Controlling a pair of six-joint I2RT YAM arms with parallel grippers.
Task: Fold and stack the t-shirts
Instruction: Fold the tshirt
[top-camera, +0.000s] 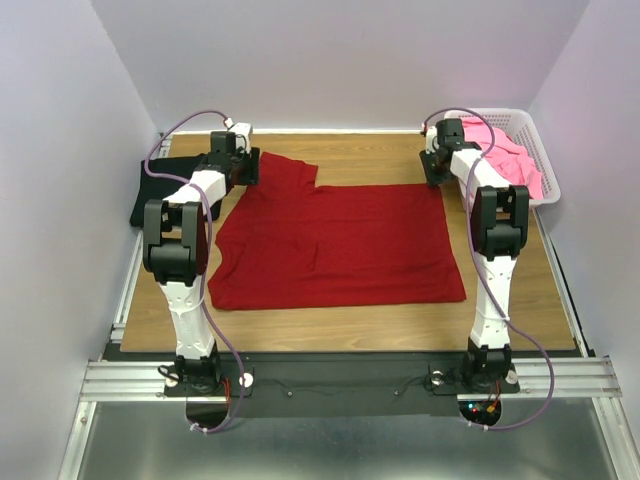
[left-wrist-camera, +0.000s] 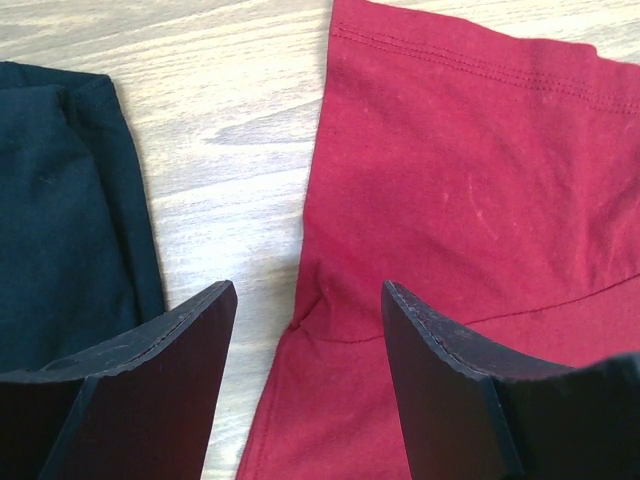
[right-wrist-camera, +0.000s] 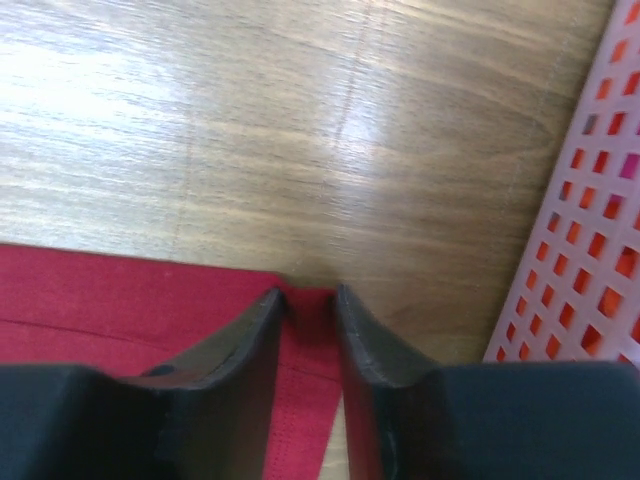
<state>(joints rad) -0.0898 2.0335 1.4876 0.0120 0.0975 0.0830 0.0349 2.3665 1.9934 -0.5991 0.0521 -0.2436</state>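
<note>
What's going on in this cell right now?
Two arms are working on a dark red t-shirt spread flat on the table. The left gripper hovers open over the shirt's far-left sleeve edge, beside a black t-shirt. The right gripper sits at the shirt's far-right corner, jaws narrow around the fabric; whether it is clamped isn't clear. Pink t-shirts lie in the white lattice basket at far right. No fold made yet.
</note>
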